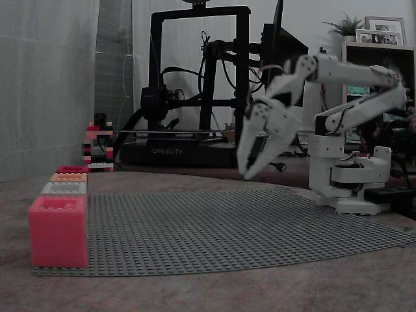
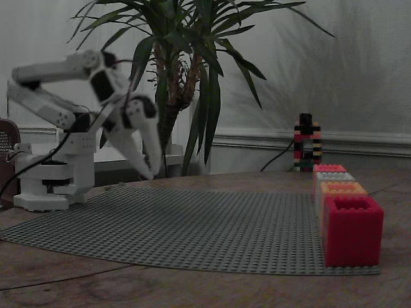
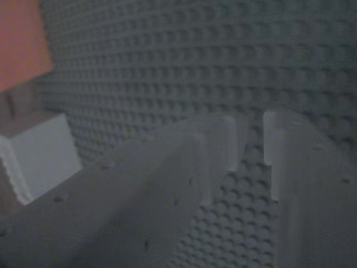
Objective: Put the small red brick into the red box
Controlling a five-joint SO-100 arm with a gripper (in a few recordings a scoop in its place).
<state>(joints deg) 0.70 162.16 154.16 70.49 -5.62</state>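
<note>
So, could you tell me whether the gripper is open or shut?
Slightly open: the wrist view shows a narrow gap between the gripper's fingertips, holding nothing.

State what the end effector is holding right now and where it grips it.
Nothing is held. The white end effector hangs above the grey studded baseplate with a narrow empty gap between its fingertips.

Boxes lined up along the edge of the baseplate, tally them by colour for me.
red box: 1
orange box: 1
grey-white box: 1
pink-coral box: 1
Total: 4
</note>
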